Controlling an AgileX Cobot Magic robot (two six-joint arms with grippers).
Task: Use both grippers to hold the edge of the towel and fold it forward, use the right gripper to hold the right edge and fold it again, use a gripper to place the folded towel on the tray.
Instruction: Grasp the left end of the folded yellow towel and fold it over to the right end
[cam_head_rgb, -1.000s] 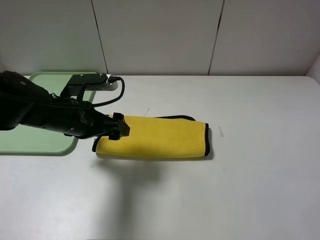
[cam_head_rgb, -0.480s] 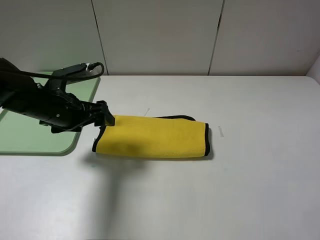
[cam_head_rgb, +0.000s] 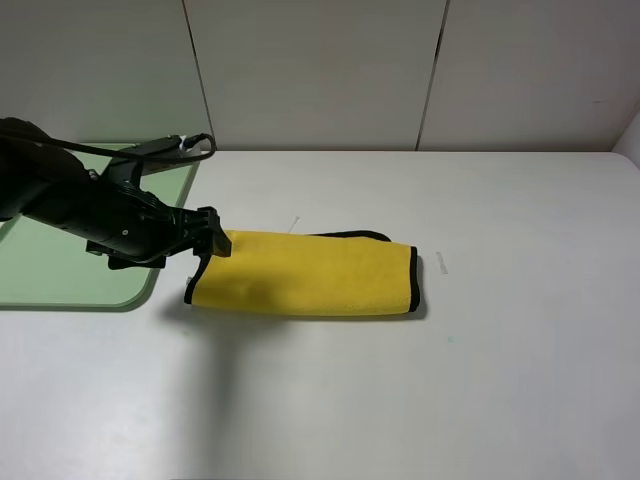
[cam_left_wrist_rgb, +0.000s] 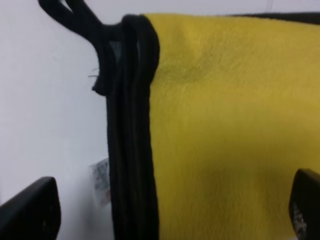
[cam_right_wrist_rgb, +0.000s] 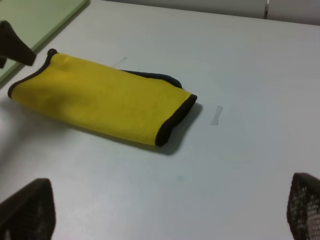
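Towel (cam_head_rgb: 310, 272) at centre, tray (cam_head_rgb: 70, 285) at left half behind the arm (cam_head_rgb: 90, 210); we see left gripper (cam_head_rgb: 213, 242) spread wide at the trim (cam_left_wrist_rgb: 130, 125), right gripper (cam_right_wrist_rgb: 165, 210) wide only by wrist view.

My L arm (cam_head_rgb: 90, 205) comes in from the left side, forearm stretched low and approx level, w/ a cable (cam_head_rgb: 185, 146) looped over its back. L gripper (cam_head_rgb: 213, 243) points rightward, jaws spread wide, gripping nothing. R gripper (cam_right_wrist_rgb: 167, 205) has its jaws fully apart too, likewise empty.
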